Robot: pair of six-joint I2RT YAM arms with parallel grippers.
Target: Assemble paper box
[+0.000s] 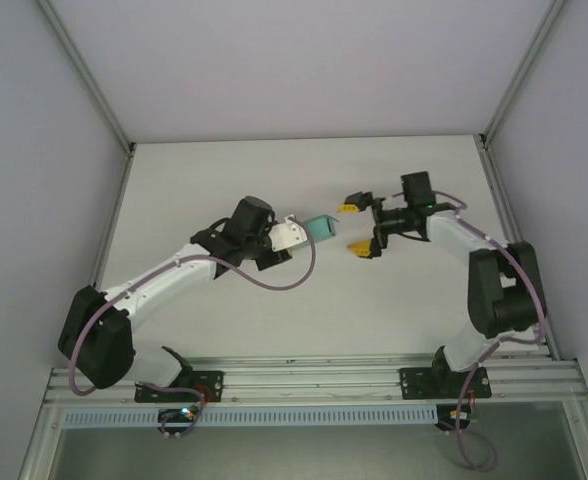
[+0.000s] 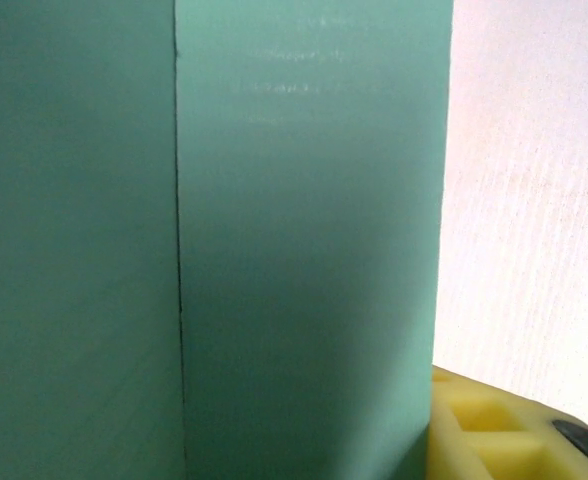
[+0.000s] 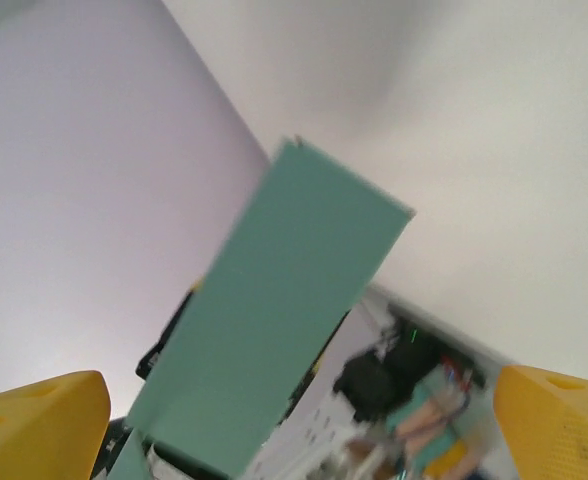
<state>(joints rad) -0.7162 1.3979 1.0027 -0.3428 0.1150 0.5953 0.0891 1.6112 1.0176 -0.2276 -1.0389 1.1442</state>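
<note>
Top external: set high behind the near edge, looking down and far across the whole table. Left wrist: hard against the box, facing right. Right wrist: near, facing left. Common to all three: box.

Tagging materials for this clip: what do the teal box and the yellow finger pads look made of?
The paper box looks like thin matte card: flat panels, a sharp crease line, no gloss. The fingers of the right end effector look like moulded yellow plastic or rubber, faintly textured; which one is unclear.
</note>
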